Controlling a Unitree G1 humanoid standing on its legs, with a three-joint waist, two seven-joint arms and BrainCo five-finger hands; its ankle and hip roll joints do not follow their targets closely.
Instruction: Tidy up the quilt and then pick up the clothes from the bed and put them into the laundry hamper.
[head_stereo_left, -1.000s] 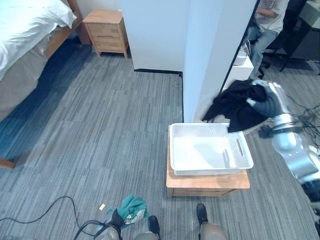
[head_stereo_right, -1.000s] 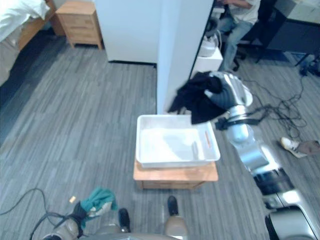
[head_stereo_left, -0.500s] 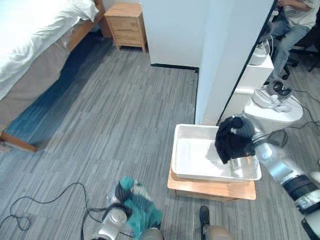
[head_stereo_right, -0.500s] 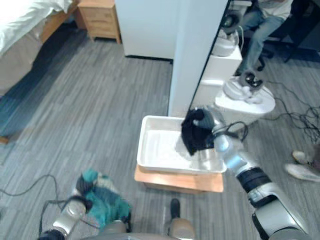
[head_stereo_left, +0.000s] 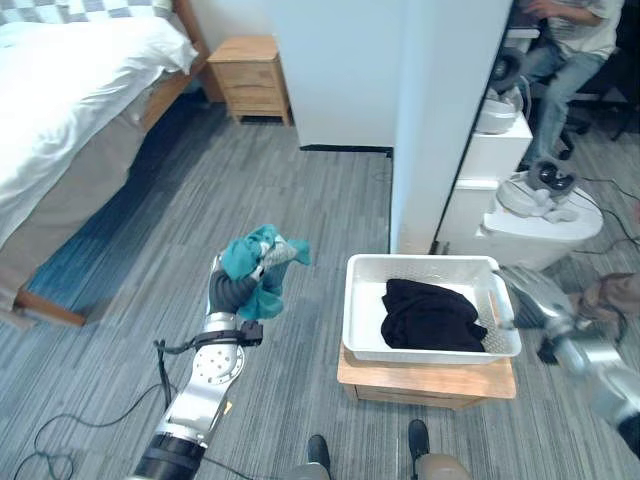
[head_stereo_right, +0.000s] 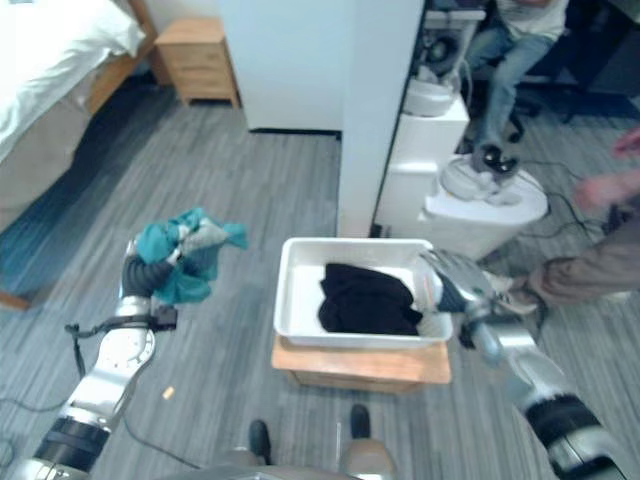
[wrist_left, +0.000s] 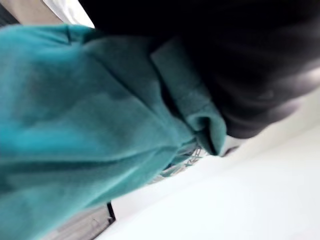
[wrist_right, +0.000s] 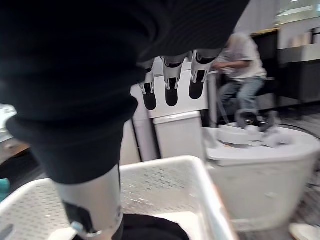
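Meanwhile the left hand (head_stereo_left: 237, 290) grips the teal cloth (head_stereo_left: 255, 272) raised well left of the hamper (head_stereo_left: 365, 335), where black clothes (head_stereo_left: 430, 315) lie beside the open right hand (head_stereo_left: 530, 295)

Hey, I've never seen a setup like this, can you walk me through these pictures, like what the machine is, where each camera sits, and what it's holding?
This is a two-legged humanoid robot with silver arms. Two pictures come from cameras in its head, looking down; the other two come from cameras on its wrists, very close to each hand. Its left hand is curled round a teal garment, held up above the grey floor. Its right hand hangs open at the right-hand rim of the white laundry hamper, which sits on a low wooden stand. A black garment already lies inside the hamper. The bed is at the upper left, and a person sits in the background.
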